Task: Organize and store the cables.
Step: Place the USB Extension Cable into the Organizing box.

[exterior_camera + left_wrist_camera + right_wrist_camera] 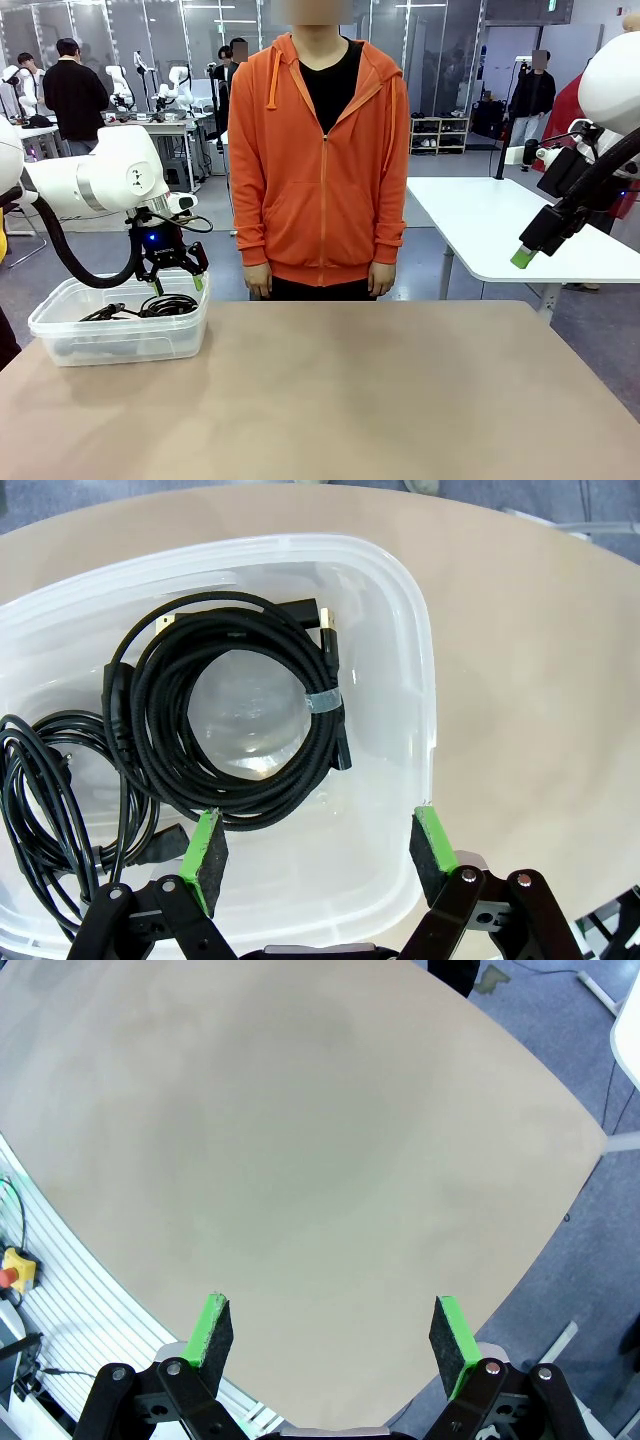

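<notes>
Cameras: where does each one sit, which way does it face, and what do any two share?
Front: between the arms, facing the person across the table; both arms show.
Left wrist: above the clear bin of cables, looking down past the open left pincer.
Right wrist: raised, looking down at bare table past the open right pincer.
Shared: front and left wrist both show the bin.

My left hand [176, 274] hangs low with its green-padded fingers spread wide and empty; my right hand [330, 1335], raised, is spread wide too

Stood on grey floor [470, 170]: white table [500, 225] at right, low shelf [438, 135] behind, glass partitions [420, 50] farther back.
</notes>
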Available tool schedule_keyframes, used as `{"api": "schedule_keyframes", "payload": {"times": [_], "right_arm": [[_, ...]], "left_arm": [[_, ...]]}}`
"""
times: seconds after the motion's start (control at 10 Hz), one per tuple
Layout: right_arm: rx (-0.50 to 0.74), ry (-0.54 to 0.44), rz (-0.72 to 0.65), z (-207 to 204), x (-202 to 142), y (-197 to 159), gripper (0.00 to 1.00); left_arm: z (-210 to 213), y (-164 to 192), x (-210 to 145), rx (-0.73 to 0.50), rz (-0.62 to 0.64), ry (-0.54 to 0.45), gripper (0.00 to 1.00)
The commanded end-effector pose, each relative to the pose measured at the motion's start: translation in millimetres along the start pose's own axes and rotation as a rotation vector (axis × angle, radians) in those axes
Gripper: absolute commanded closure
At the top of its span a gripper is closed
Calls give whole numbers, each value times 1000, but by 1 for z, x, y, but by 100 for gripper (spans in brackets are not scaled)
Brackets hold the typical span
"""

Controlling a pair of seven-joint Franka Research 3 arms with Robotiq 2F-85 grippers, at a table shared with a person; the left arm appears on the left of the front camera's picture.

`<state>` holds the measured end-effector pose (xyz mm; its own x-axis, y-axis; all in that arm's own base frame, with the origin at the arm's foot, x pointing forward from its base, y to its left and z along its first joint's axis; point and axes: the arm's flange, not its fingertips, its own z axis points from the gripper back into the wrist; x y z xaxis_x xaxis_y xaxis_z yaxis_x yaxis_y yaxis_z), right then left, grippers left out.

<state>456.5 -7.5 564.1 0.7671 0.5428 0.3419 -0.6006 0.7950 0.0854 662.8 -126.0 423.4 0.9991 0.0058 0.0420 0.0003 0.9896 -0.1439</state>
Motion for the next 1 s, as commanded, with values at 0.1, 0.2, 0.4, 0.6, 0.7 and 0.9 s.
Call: {"api": "schedule_keyframes", "payload": {"times": [0.1,0.2,0.4,0.6,0.7,0.9], "right_arm": [[-6,6,-1,0,0,-1,0],[-6,6,-1,0,0,-1,0],[-6,6,-1,0,0,-1,0],[-6,6,-1,0,0,-1,0],[-6,6,-1,0,0,-1,0],[-6,6,-1,0,0,-1,0]], "left_arm": [[0,0,4,-9,5,-4,7],[0,0,4,-9,5,-4,7],[0,0,4,-9,5,-4,7],[0,0,4,-9,5,-4,7],[0,0,4,-9,5,-4,7],[0,0,4,-9,5,-4,7]]}}
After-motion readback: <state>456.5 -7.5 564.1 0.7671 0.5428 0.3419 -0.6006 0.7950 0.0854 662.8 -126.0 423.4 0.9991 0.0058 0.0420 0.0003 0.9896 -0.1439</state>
